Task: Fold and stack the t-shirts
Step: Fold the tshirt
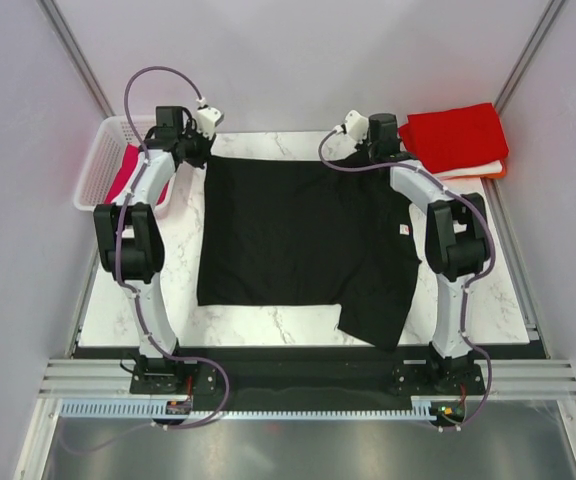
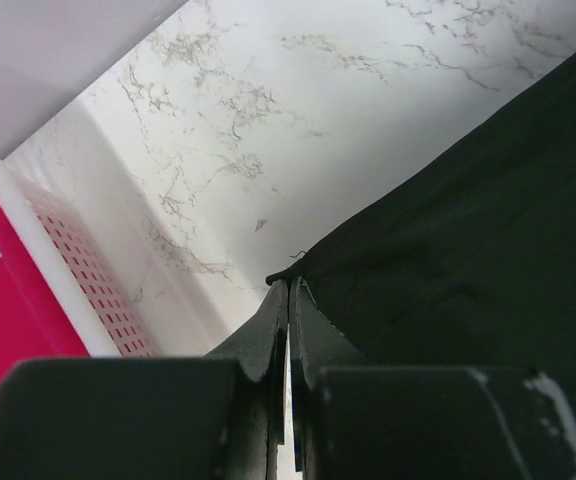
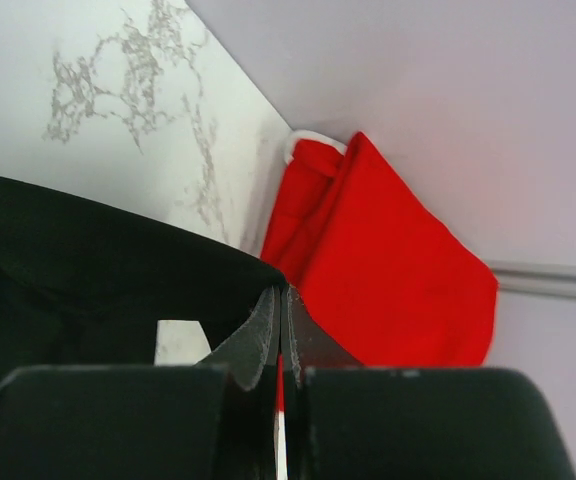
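A black t-shirt [image 1: 298, 240] lies spread across the marble table, its small pale label [image 1: 404, 230] near the right side. My left gripper [image 1: 206, 158] is shut on the shirt's far left corner; the left wrist view shows the cloth [image 2: 448, 260] pinched at the fingertips [image 2: 278, 300]. My right gripper [image 1: 368, 155] is shut on the shirt's far right corner [image 3: 118, 260]. A folded red t-shirt [image 1: 455, 135] tops a stack at the far right, over white and orange ones [image 1: 488, 170]. It shows in the right wrist view [image 3: 388, 270]. A magenta shirt [image 1: 126, 172] lies in the basket.
The white plastic lattice basket [image 1: 93, 170] stands at the far left, beside the left arm; its wall shows in the left wrist view [image 2: 78, 270]. Pale walls enclose the table on three sides. The table's near edge meets a dark rail at the arm bases.
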Motion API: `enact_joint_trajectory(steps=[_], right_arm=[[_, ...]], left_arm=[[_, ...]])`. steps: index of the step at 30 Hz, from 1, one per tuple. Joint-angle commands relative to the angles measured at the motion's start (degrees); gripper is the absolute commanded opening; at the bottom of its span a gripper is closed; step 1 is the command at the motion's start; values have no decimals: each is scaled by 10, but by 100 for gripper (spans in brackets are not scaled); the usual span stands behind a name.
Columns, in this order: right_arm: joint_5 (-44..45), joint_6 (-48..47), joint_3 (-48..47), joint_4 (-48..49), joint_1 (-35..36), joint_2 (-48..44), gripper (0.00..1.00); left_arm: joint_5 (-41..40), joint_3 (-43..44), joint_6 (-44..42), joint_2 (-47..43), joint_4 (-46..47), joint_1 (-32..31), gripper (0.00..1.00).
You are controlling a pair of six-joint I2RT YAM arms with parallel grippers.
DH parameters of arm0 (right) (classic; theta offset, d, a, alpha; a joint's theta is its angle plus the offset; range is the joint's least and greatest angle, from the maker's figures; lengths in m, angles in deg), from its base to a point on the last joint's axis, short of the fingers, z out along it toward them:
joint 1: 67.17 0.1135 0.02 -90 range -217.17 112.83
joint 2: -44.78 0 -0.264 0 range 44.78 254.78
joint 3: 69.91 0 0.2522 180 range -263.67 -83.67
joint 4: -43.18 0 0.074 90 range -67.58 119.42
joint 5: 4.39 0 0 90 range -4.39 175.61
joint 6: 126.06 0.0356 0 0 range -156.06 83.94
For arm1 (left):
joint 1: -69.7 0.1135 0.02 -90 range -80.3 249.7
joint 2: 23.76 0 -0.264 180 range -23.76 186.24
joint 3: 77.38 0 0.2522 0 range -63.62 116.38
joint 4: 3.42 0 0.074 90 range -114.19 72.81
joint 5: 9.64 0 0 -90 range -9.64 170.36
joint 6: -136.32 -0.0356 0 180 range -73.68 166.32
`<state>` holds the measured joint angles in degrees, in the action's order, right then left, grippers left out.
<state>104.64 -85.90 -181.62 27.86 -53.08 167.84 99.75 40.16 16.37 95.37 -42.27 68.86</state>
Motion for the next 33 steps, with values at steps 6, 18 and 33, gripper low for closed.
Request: enact_joint_trajectory(steps=[6, 18, 33], right_arm=[[23, -16, 87, -5, 2, -106, 0], [23, 34, 145, -121, 16, -192, 0], [42, 76, 99, -147, 37, -145, 0]], left_arm=[[28, -58, -57, -69, 9, 4, 2], [49, -111, -75, -106, 3, 2, 2], [39, -79, -24, -78, 7, -4, 2]])
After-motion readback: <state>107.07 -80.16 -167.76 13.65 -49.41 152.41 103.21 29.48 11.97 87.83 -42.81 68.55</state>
